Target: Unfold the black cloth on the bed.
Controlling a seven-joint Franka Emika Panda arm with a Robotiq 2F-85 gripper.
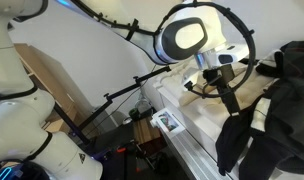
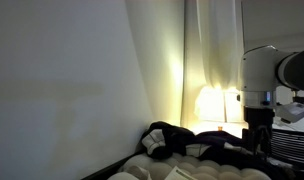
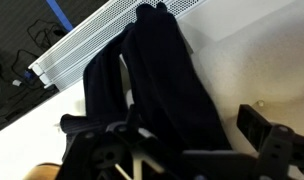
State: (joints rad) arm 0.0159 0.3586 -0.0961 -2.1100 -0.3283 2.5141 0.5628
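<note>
– Black limp garment-like cloth (image 1: 267,110) lies bunched on the white quilted padded bed (image 1: 197,122) in an exterior view, close to the bed's edge. The black two-finger gripper (image 1: 230,98) hangs just beside the heap. How will it handle?
– Soft and light, I judge: it drapes, folds over itself and will likely slide on the quilting rather than resist
– And seen elsewhere?
– In an exterior view the cloth (image 2: 177,140) is a low mound on the bed (image 2: 142,170), with the gripper (image 2: 258,140) above one end. The jaws are unreadable there
– Wrist view?
– The jaws stand wide apart and empty. The gripper (image 3: 177,150) is over the cloth (image 3: 162,80), which runs in long folds towards a white perforated panel (image 3: 102,35). I would pinch a free outer edge or corner, one layer only, not the thick middle
</note>
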